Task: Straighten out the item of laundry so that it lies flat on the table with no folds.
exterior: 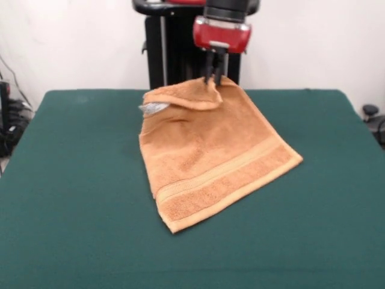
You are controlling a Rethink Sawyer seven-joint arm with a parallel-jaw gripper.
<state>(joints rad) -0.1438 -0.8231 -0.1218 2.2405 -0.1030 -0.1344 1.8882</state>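
An orange-tan terry-cloth hand towel (210, 153) is seen lying on the dark green counter (72, 198), placed slightly toward the far side and close to the middle of the counter's width. Most of the towel is spread flat, set at a slant so that one corner is pointed toward the near edge and another toward the right. A woven border band (231, 171) is visible running parallel to the near-right edge of the towel.

The far edge of the towel is not flat: a flap (180, 95) is folded over toward the left, and under its left end a small whitish tag (153, 108) is exposed. The far corner of the towel is raised off the counter and is pinched between the two dark fingers (208, 69) of the end effector (213, 77), which are drawn close together on the cloth. The end effector's red body (221, 35) is held directly above that corner, with the arm entering from the top of the front view.

Light creases are seen across the middle of the towel. The rest of the green surface around the towel is shown bare, and a white wall (72, 42) is seen behind the counter
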